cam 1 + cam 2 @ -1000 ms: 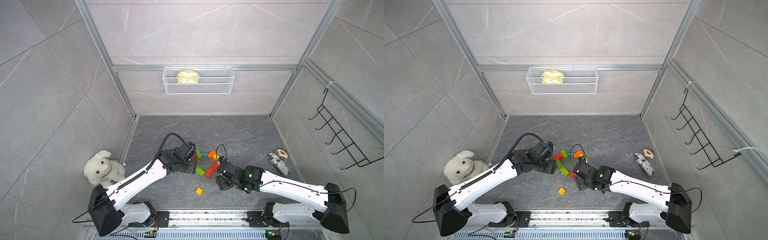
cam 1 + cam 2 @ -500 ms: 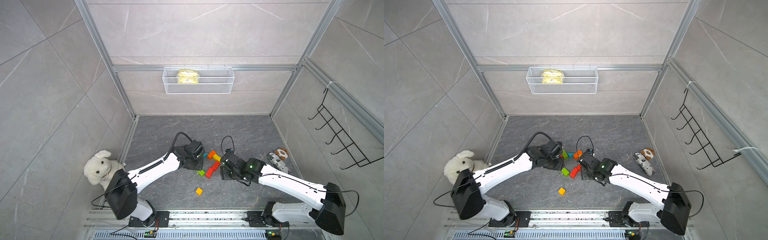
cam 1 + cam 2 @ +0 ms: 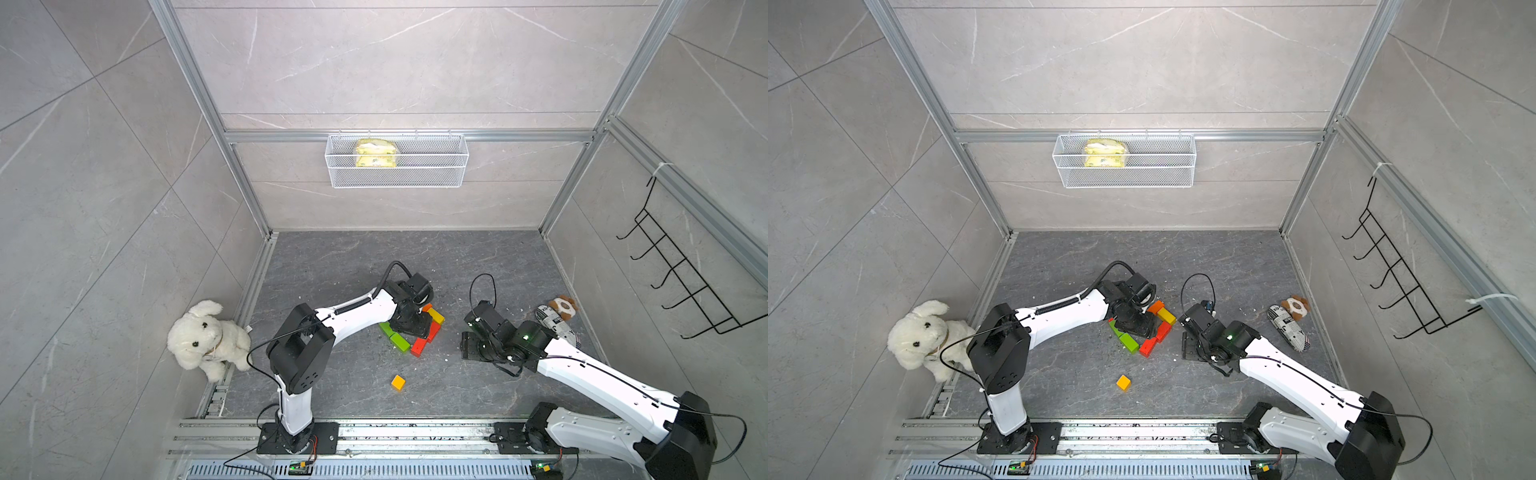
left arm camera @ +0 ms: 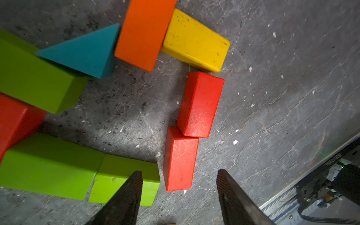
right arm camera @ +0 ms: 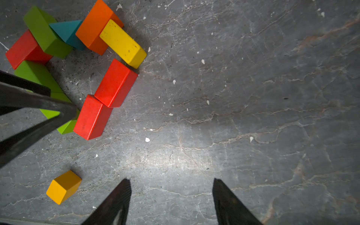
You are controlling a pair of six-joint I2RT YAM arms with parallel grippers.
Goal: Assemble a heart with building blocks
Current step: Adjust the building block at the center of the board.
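The building blocks form a partial heart outline on the grey floor: a teal triangle (image 4: 85,52), an orange oblong (image 4: 144,33), a yellow oblong (image 4: 194,41), three red oblongs (image 4: 200,105) and green oblongs (image 4: 48,165). The outline's lower end, between a green block (image 4: 116,175) and a red block (image 4: 179,159), is nearly closed. A yellow-orange cube (image 5: 63,187) (image 3: 398,382) lies alone nearer the front. My left gripper (image 4: 179,171) (image 3: 411,326) hovers open over that end, holding nothing. My right gripper (image 5: 171,179) (image 3: 469,353) is open over bare floor to the right of the blocks.
A white plush dog (image 3: 208,336) sits at the left wall. A small stuffed toy and a printed roll (image 3: 557,324) lie at the right. A wire basket (image 3: 397,166) hangs on the back wall, a black hook rack (image 3: 681,286) on the right wall.
My left gripper has moved right, over the blocks' lower end. My right gripper has drawn back to the right, away from the red blocks.
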